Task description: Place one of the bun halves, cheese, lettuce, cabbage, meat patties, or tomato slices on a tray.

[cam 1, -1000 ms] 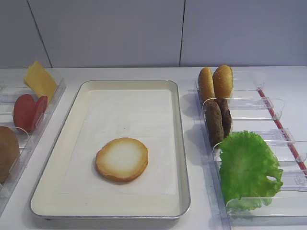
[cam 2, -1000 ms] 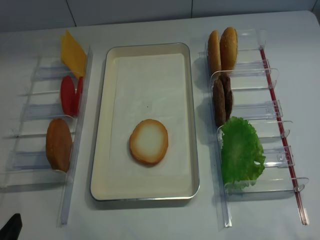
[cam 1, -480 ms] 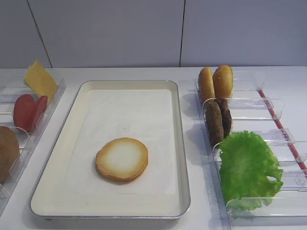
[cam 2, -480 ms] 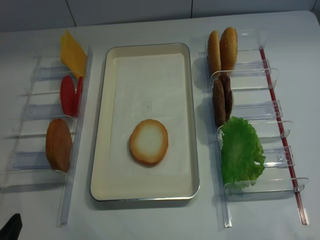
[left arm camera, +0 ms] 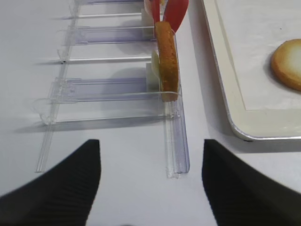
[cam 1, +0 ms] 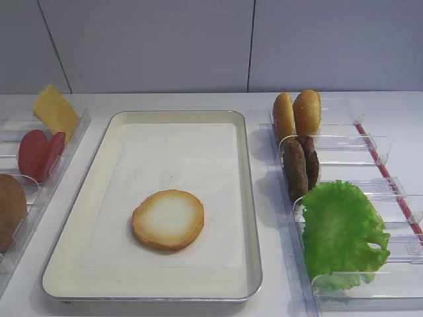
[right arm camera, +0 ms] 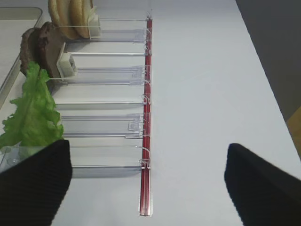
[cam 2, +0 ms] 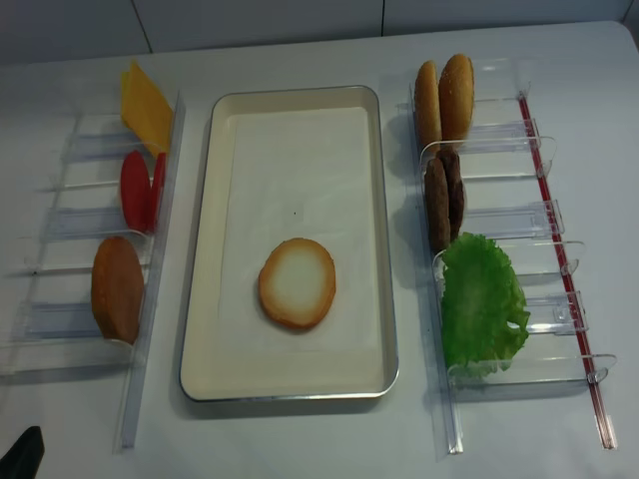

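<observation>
On tray (cam 1: 250,198), bun half (cam 1: 168,219).

Standing here, I can read no words, numbers, brands or signs anywhere. The tray (cam 1: 250,198), its paper liner (cam 1: 178,158), the clear plastic racks (cam 2: 519,215) and the table (cam 2: 300,439) all carry no lettering.

White table (cam 2: 300,439) carries the cream tray (cam 2: 197,299) at frame centre, with clear plastic racks along the left (cam 2: 70,225) and right (cam 2: 519,225) sides.
</observation>
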